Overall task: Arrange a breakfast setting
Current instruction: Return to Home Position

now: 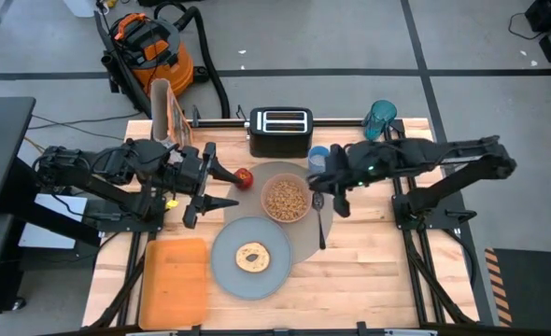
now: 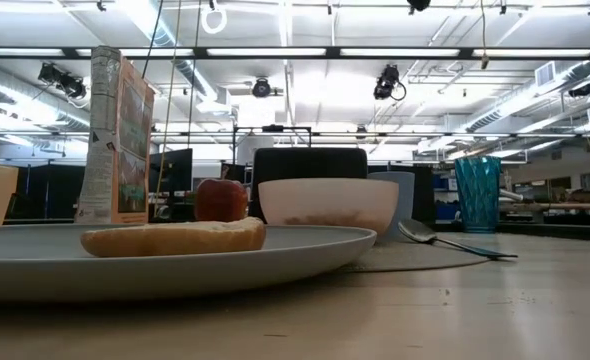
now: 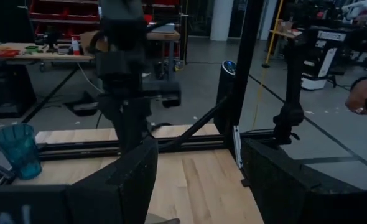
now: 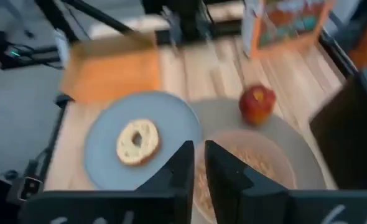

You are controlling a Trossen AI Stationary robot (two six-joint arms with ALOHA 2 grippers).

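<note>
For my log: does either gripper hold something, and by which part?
Nothing is held: the left gripper is open, the right gripper shut, both empty.

Colour reference:

- Mat [image 1: 299,238]: grey-brown, plain.
- Plate [image 1: 224,269]: grey, plain.
- Bagel [image 1: 252,258]: tan, with a darker centre.
- Bowl [image 2: 327,200]: pale pink.
- Cereal [image 1: 286,200]: golden tan, speckled.
- Apple [image 1: 244,177]: red.
- Cup [image 1: 318,157]: blue.
- Spoon [image 1: 319,219]: dark metallic grey.
- Tumbler [image 2: 477,193]: translucent teal, with vertical ribs.
- Toaster [image 1: 280,131]: black.
- Tray [image 1: 175,280]: orange.
- Box [image 2: 120,140]: orange-brown front with printed pictures, pale side.
- Table [image 1: 369,271]: light wood with plank grain.
- Vacuum [image 1: 149,47]: orange and black.
</note>
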